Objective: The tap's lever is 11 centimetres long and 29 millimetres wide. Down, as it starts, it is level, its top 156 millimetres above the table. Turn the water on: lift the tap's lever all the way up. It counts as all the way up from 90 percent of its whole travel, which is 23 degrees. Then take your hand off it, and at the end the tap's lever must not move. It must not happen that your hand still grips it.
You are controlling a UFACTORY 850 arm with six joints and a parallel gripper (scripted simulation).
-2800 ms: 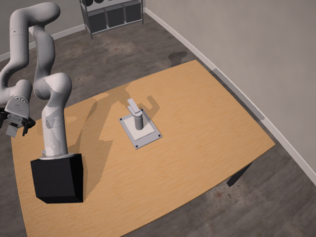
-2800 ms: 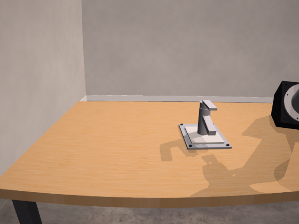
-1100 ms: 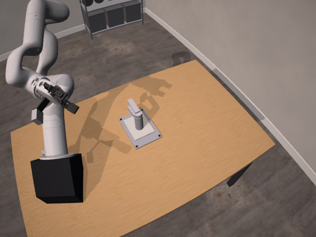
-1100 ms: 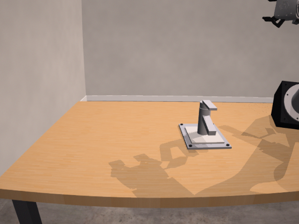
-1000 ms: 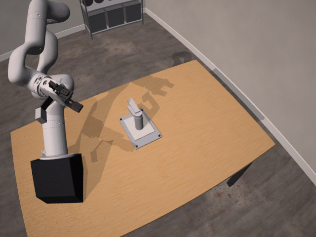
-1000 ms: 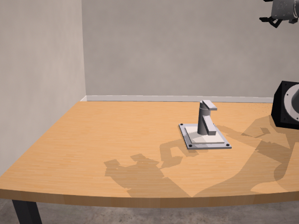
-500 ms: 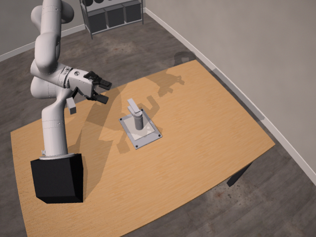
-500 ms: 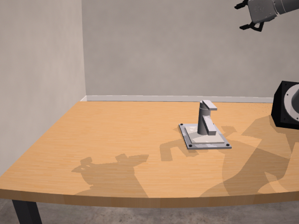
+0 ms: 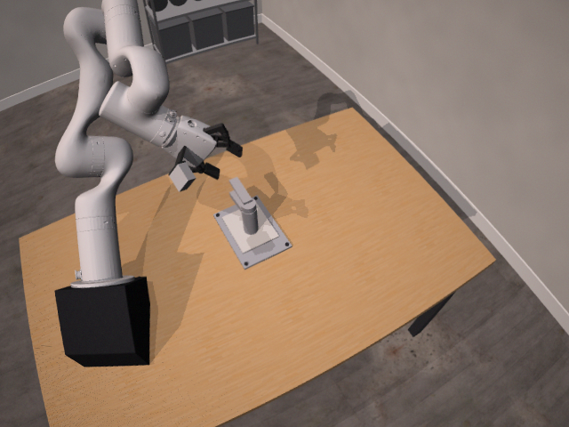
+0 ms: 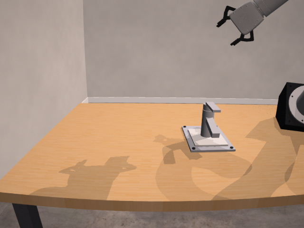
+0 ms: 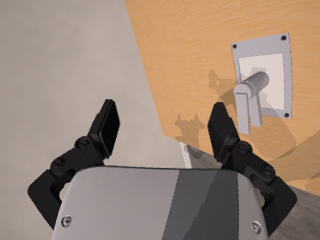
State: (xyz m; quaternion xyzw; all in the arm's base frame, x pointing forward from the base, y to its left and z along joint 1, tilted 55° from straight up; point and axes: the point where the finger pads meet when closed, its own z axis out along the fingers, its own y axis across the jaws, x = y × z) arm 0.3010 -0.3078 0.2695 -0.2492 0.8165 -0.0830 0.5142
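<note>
Hovering well above the table (image 10: 98, 137), tool (image 10: 233, 28) gaping fully, gripping nothing. Standing below and ahead of the tool, on a bolted plate (image 9: 271, 254) mid-table: tap (image 9: 250, 221), its lever (image 9: 239, 189) apparently lying level, long axis pointing back toward the arm's side. Needing descent to the lever's free end.
</note>
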